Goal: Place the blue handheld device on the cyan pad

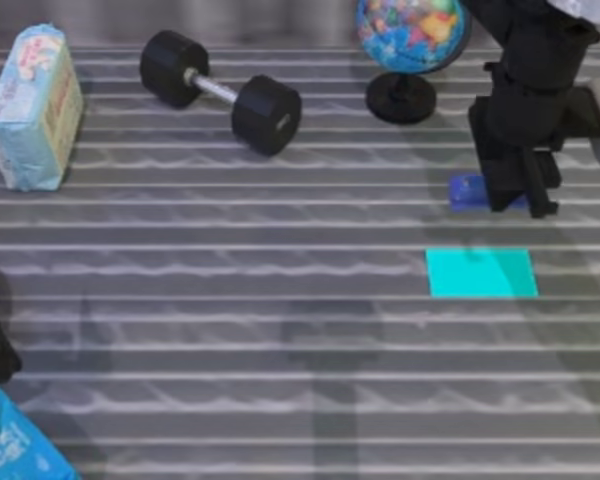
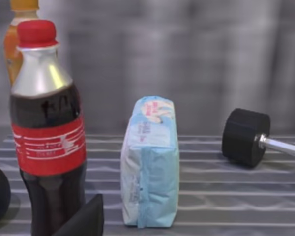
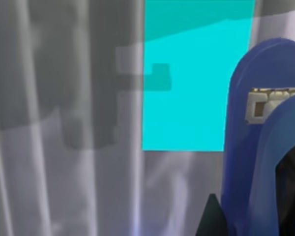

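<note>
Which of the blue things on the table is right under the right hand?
The blue handheld device, a small dark-blue bar beneath the right hand, just above the cyan pad; both pale blue packets lie far left.

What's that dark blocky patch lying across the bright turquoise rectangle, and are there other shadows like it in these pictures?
In the right wrist view, a stepped grey shadow crosses the cyan pad and the table beside it, next to the blue handheld device. In the top view, soft arm-shaped shadows darken the striped table left of the pad, and the right gripper covers most of the device. In the left wrist view, the backdrop is hazy.
</note>
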